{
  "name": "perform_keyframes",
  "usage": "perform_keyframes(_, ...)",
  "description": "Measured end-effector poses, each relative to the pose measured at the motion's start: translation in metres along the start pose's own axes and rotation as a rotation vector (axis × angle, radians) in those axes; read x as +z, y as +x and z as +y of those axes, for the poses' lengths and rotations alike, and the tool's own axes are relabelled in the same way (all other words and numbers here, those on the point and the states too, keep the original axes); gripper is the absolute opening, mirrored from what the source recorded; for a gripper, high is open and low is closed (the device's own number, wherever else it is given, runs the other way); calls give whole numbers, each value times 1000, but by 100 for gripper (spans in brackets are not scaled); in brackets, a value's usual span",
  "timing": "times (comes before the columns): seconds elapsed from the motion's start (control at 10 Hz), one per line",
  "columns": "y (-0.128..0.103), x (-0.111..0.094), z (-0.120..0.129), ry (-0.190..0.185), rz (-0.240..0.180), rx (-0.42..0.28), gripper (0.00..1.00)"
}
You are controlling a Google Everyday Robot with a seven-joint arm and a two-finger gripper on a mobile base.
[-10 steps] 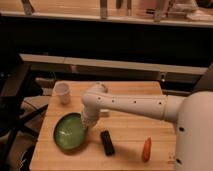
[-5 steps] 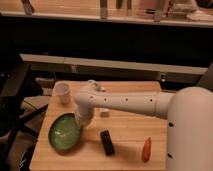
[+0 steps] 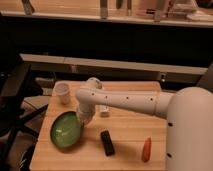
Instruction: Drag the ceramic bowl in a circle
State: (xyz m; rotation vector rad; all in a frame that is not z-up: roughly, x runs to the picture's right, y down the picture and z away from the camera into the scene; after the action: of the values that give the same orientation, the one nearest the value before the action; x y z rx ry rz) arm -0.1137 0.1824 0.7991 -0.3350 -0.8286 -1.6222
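The ceramic bowl point(image 3: 65, 131) is a wide, shallow, glossy green dish on the left front part of the wooden table point(image 3: 125, 140). My white arm reaches in from the right and bends down to it. My gripper point(image 3: 82, 118) is at the bowl's upper right rim, touching or right at it. The rim under the gripper is hidden.
A small white cup point(image 3: 63, 93) stands at the table's back left. A black oblong object point(image 3: 107, 142) lies right of the bowl. An orange carrot-like object point(image 3: 146, 149) lies at the front right. A small white item point(image 3: 104, 109) sits behind the arm. The bowl is near the table's left edge.
The bowl has slid left and slightly toward the back, and the gripper has moved left with it.
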Motion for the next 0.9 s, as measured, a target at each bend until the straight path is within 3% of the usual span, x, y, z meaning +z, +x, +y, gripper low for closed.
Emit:
perform_keyframes(0.4,-7,0,12,7,-6,-8,1)
perform_keyframes(0.9,-5,3,0,5,-10,-63,1)
